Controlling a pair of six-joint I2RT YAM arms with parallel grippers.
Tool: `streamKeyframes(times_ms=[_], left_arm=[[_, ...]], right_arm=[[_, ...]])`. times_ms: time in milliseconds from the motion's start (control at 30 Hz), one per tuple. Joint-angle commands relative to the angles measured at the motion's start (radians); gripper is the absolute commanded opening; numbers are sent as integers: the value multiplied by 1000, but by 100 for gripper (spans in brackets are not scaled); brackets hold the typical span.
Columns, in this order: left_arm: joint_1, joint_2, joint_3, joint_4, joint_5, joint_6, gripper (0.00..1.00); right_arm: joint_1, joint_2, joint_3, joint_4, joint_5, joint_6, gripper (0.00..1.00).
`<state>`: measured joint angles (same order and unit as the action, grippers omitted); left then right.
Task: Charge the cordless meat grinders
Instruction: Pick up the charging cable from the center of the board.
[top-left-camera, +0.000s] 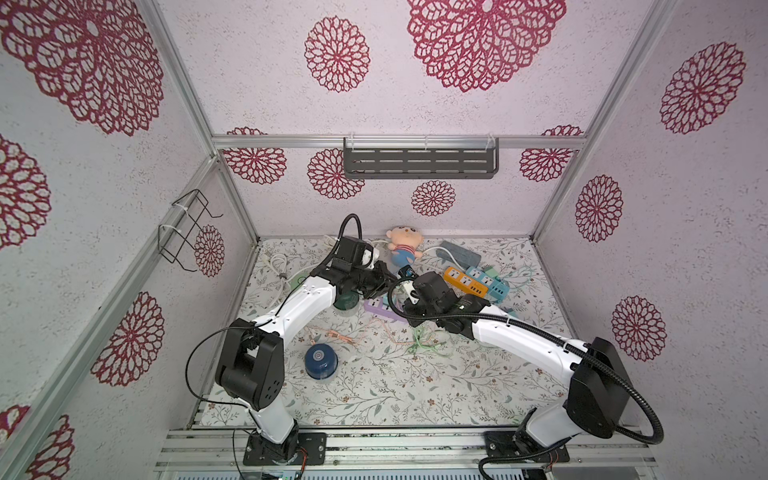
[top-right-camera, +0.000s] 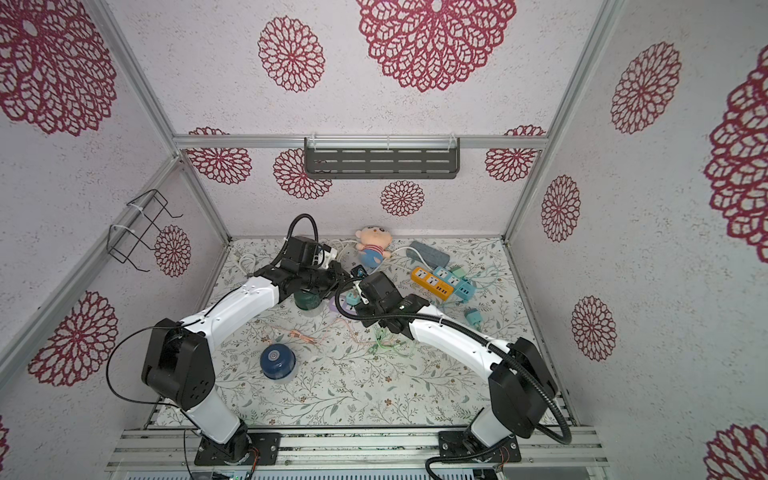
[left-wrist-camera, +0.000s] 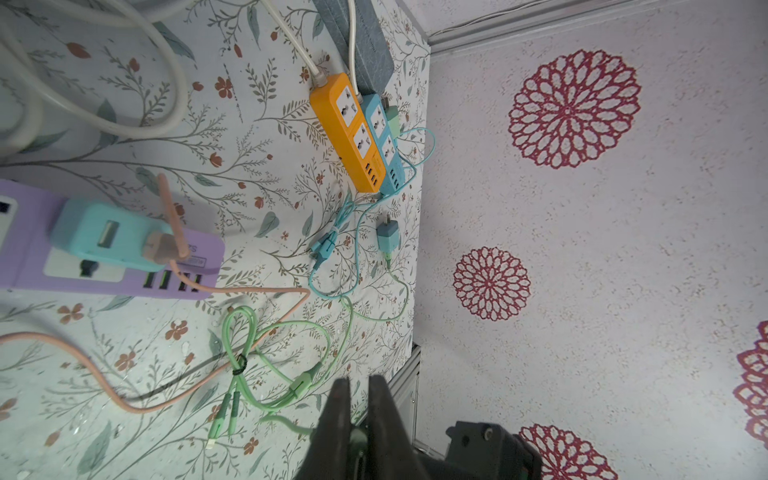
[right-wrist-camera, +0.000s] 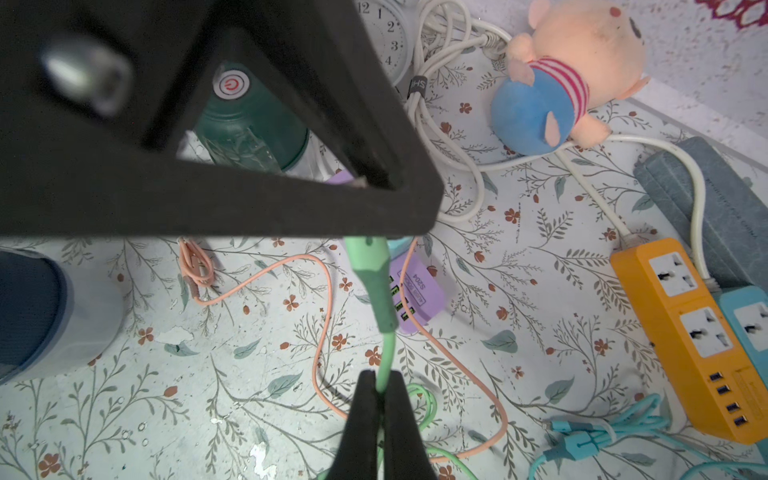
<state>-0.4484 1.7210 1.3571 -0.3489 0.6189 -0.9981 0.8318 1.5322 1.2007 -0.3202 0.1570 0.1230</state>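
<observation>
A dark green meat grinder (top-left-camera: 345, 301) (right-wrist-camera: 249, 124) with a silver power button stands under my left arm. A navy blue grinder (top-left-camera: 321, 360) (top-right-camera: 277, 361) stands alone nearer the front. Over the purple power strip (left-wrist-camera: 104, 266) (right-wrist-camera: 415, 286), my left gripper (left-wrist-camera: 359, 380) (top-left-camera: 395, 276) is closing on the plug end of a light green cable (right-wrist-camera: 368, 266). My right gripper (right-wrist-camera: 380, 376) is shut on the same cable's thin cord just below the plug. A teal adapter (left-wrist-camera: 104, 237) with a pink cable (left-wrist-camera: 249, 291) sits in the purple strip.
Orange (top-left-camera: 465, 282) and blue (top-left-camera: 490, 284) power strips lie side by side at the back right, beside a grey strip (top-left-camera: 459, 251). A plush doll (top-left-camera: 403, 245), a white alarm clock (right-wrist-camera: 386, 33) and coiled white cords (right-wrist-camera: 449, 104) crowd the back. A teal cable bundle (right-wrist-camera: 590, 436) lies near the orange strip.
</observation>
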Motion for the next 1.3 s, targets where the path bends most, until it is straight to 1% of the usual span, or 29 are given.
streamKeyframes(times_ms=[0,33,100,200,233,333,367,400,433,533,600,700,733,800,900,967,1100,1267], left_arm=[[-4,14,-20,32,25,9,0],[-3,14,-20,33,30,15,0],[-4,11,-26,46,41,35,0],[2,-6,-37,64,79,109,0],[5,-15,-43,68,100,148,0],[18,-62,-80,99,161,265,0],[22,-78,-93,114,178,292,0],[25,-98,-106,125,198,323,0],[30,-115,-115,131,212,352,0],[43,-138,-116,142,261,381,0],[45,-142,-107,150,290,390,0],[46,-149,-97,173,321,391,0],[45,-152,-94,175,335,392,0],[44,-160,-87,179,347,391,0],[46,-177,-84,174,358,394,0],[46,-184,-84,167,363,395,0],[46,-196,-84,160,370,395,0],[45,-198,-75,161,384,389,0]], right_arm=[[5,-7,32,10,11,-17,0],[6,-14,28,14,-2,-17,6],[1,-32,15,25,-40,-11,27],[-28,-78,-6,30,-118,9,51],[-48,-102,-18,31,-156,18,59],[-129,-191,-68,42,-275,53,73],[-154,-220,-85,49,-308,63,81],[-182,-256,-107,60,-345,76,94],[-205,-290,-127,73,-392,85,99],[-264,-349,-162,107,-524,120,99],[-287,-357,-175,142,-620,154,98],[-305,-326,-187,225,-788,222,84],[-307,-307,-186,255,-835,248,76],[-307,-270,-182,313,-905,293,66],[-307,-224,-178,382,-955,338,55],[-306,-205,-170,392,-956,343,53],[-307,-179,-170,454,-998,374,48],[-307,-155,-174,530,-1035,424,33]])
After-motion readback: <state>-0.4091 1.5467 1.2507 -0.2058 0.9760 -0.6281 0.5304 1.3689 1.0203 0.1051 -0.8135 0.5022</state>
